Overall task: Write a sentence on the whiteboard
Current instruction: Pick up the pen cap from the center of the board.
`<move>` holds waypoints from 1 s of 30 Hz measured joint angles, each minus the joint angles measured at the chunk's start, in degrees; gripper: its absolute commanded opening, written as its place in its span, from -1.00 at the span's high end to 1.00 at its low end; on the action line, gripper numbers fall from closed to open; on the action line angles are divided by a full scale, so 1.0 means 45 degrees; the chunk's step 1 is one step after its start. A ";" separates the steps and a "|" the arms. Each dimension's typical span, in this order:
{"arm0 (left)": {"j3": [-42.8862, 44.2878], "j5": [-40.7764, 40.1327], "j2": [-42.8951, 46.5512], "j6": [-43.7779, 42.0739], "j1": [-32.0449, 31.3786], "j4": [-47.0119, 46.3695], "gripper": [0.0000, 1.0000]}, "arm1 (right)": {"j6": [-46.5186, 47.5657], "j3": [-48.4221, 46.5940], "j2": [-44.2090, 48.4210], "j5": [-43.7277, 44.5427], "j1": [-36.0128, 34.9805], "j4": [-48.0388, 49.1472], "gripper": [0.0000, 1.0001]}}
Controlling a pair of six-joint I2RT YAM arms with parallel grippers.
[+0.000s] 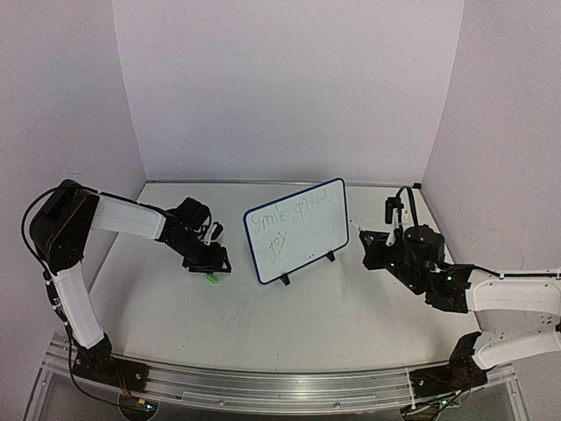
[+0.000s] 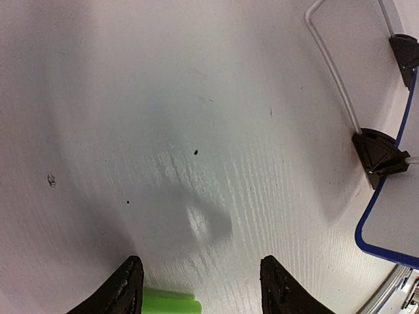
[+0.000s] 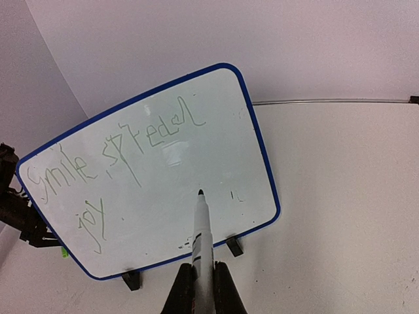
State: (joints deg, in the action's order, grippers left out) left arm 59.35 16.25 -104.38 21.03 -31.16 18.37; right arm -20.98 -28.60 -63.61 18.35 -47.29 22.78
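Your whiteboard (image 1: 317, 239) stands on its two feet mid-tabletop (image 1: 351, 316), with the green sentence (image 3: 131, 152) in two lines on its face. At its 3 o'clock your right fingers (image 3: 183, 291) are clenched on a marker (image 3: 201, 242), tip aimed at the whiteboard. At its 9 o'clock your left fingers (image 2: 127, 288) stand apart, gripping nothing, a green piece (image 2: 169, 303) beside one of them
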 measured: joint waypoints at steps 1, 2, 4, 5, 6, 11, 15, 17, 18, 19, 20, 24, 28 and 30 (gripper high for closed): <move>0.0000 0.0000 -0.0005 0.0006 0.0000 0.0091 -0.21 | -0.0017 0.0000 0.0000 0.0000 0.0000 -0.0006 1.00; 0.0013 0.0000 -0.0005 0.0008 0.0000 0.0161 -0.21 | -0.0025 0.0000 0.0000 0.0000 0.0000 -0.0013 1.00; 0.0038 0.0000 -0.0005 0.0008 0.0000 0.0252 -0.21 | -0.0032 0.0000 0.0000 0.0000 0.0000 -0.0031 1.00; 0.0039 0.0009 -0.0005 0.0008 0.0000 0.0271 -0.22 | -0.0037 0.0000 0.0000 0.0000 0.0000 -0.0036 1.00; 0.0039 0.0020 0.0000 0.0004 0.0000 0.0273 -0.22 | -0.0038 0.0000 0.0001 0.0000 0.0000 -0.0037 1.00; -0.0040 0.0341 0.0053 0.0003 0.0000 0.0355 -0.22 | -0.0076 0.0000 0.0005 0.0000 0.0000 -0.0037 1.00; -0.0387 0.0570 0.0316 0.0012 -0.0005 0.0374 -0.22 | -0.0081 0.0000 0.0005 0.0000 0.0000 -0.0042 1.00; -0.0636 0.0651 0.0519 0.0029 -0.0032 0.0390 -0.22 | -0.0093 0.0000 0.0005 0.0001 0.0000 -0.0042 1.00; -0.0772 0.0685 0.0629 0.0047 -0.0079 0.0421 -0.22 | -0.0106 0.0000 0.0005 0.0005 0.0000 -0.0042 1.00; -0.0904 0.0686 0.0748 0.0078 -0.0139 0.0449 -0.22 | -0.0121 0.0000 0.0005 0.0005 0.0000 -0.0042 1.00; -0.1011 0.0689 0.0855 0.0113 -0.0207 0.0489 -0.22 | -0.0128 0.0000 0.0005 0.0005 0.0000 -0.0042 1.00; -0.1368 0.0684 0.1188 0.0338 -0.0521 0.0605 -0.22 | -0.0170 0.0000 0.0000 0.0002 0.0000 -0.0045 1.00; -0.1660 0.0551 0.1452 0.0408 -0.0797 0.0653 -0.20 | -0.0178 0.0000 -0.0005 0.0005 0.0000 -0.0045 1.00; -0.1795 0.0298 0.1617 0.0408 -0.0920 0.0787 -0.15 | -0.0187 0.0000 -0.0006 0.0005 0.0000 -0.0042 1.00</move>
State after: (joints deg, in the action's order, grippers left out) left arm 51.27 17.59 -97.10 22.86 -35.30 21.91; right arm -21.82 -28.60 -63.64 18.37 -47.29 22.59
